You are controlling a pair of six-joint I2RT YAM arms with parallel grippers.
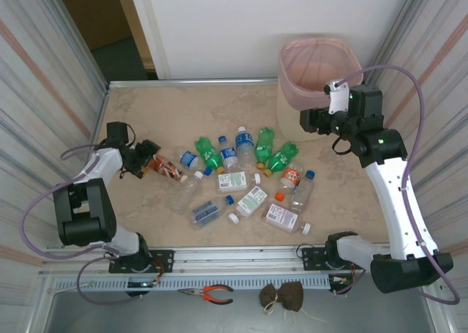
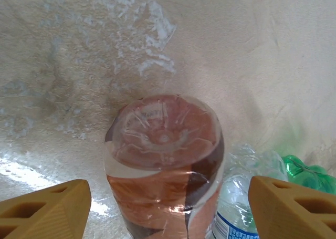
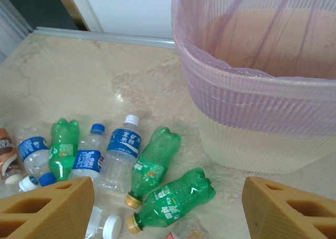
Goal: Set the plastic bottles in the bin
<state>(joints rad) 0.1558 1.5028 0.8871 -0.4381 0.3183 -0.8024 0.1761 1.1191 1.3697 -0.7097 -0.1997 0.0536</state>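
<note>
At the left side of the table (image 1: 146,113), the left pincer (image 1: 140,162) stands wide around a brown-labelled bottle (image 2: 165,160) that lies with its base toward the wrist camera. A gap shows between the bottle and each finger, so it is straddled, not squeezed. Other plastic bottles (image 1: 241,179) lie scattered over the middle of the table, between the two arms. Over at the far right, the right pincer (image 1: 313,121) hangs wide and empty just beside the bin (image 3: 262,139), above two green bottles (image 3: 170,199) that lie near the bin's foot.
</note>
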